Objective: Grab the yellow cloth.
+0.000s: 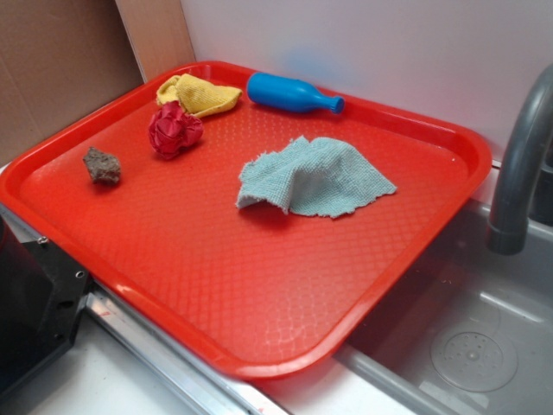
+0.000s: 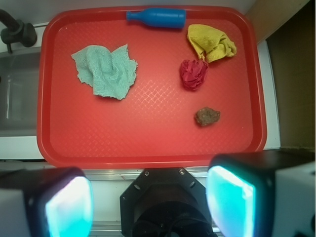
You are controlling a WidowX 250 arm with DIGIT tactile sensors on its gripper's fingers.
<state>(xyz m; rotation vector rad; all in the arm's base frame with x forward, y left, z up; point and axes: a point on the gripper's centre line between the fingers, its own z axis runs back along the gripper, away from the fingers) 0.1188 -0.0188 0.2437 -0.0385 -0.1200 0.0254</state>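
The yellow cloth (image 1: 199, 93) (image 2: 210, 42) lies crumpled in a far corner of the red tray (image 1: 259, 285) (image 2: 148, 133), beside the wall. In the wrist view my gripper (image 2: 150, 197) hovers high over the tray's near rim, far from the cloth. It is open, its two pale cyan pads (image 2: 69, 207) wide apart with nothing between them. The gripper's fingers do not show in the exterior view.
A red fabric wad (image 1: 174, 130) (image 2: 193, 74) sits just in front of the yellow cloth. A blue bottle (image 1: 292, 93) (image 2: 158, 18) lies along the tray's far rim. A pale blue-green cloth (image 1: 315, 177) (image 2: 106, 69), a brown lump (image 1: 102, 166) (image 2: 207, 116), a grey faucet (image 1: 518, 173) and a sink (image 1: 467, 337) are also here.
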